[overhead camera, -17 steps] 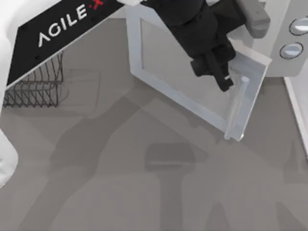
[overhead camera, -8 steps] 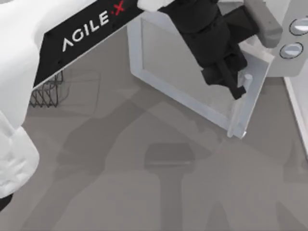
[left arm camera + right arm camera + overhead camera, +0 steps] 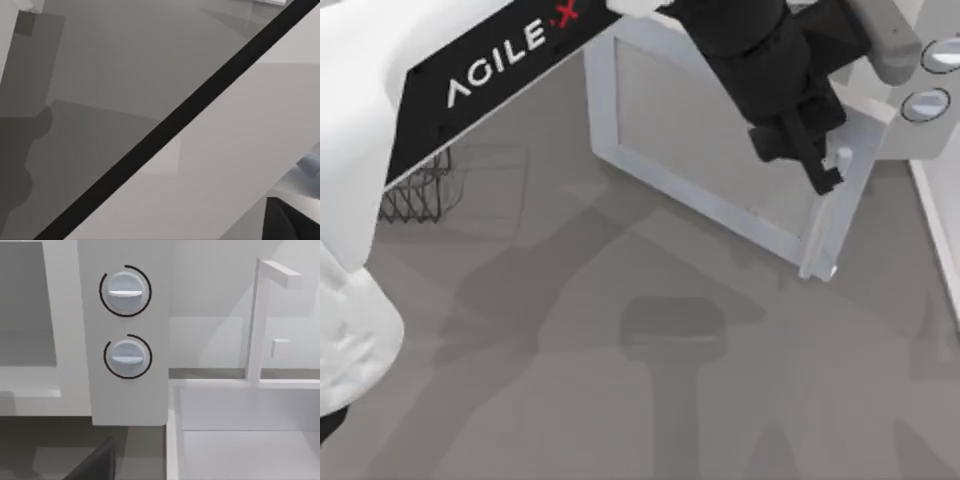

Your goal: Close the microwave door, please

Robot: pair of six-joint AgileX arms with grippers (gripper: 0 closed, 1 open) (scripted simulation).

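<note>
White flat microwave door ajar; left gripper at cylindrical handle.

grey table under soft shadows — white sink beside.

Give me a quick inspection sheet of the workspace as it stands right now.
Surface: grey table, bare but for shadows.
Job's things: microwave door ajar, swung out from the microwave; bar handle at its free edge; two knobs.
Clutter: dark wire rack at the table's left.
Grippers: left gripper at the door's handle edge; right arm parked, its wrist camera facing the knobs.
Cables: nothing seen.
Surroundings: white sink with a tap beside the microwave.
</note>
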